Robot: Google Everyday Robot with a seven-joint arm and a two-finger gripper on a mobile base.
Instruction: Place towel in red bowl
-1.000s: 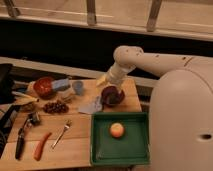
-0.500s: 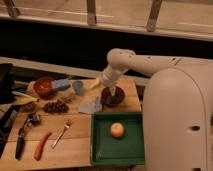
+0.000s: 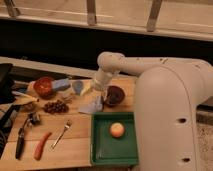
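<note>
The towel (image 3: 92,106), a small grey-blue cloth, lies flat on the wooden table (image 3: 75,150), just left of a maroon bowl (image 3: 115,95). The red bowl (image 3: 44,86) sits at the table's far left. My gripper (image 3: 88,90) hangs at the end of the white arm, well above the towel's upper edge and right of a small grey-blue cup (image 3: 77,87). It is open and holds nothing.
A light blue block (image 3: 61,84) lies between the red bowl and the cup. Grapes (image 3: 55,106), a fork (image 3: 61,134), an orange-red carrot-like piece (image 3: 41,146) and a black tool (image 3: 20,142) lie at the front left. A green tray (image 3: 102,150) holds an apple (image 3: 116,130).
The arm has swung left and down, carrying the gripper from above the maroon bowl to the spot over the towel's upper edge. The towel has not moved.
</note>
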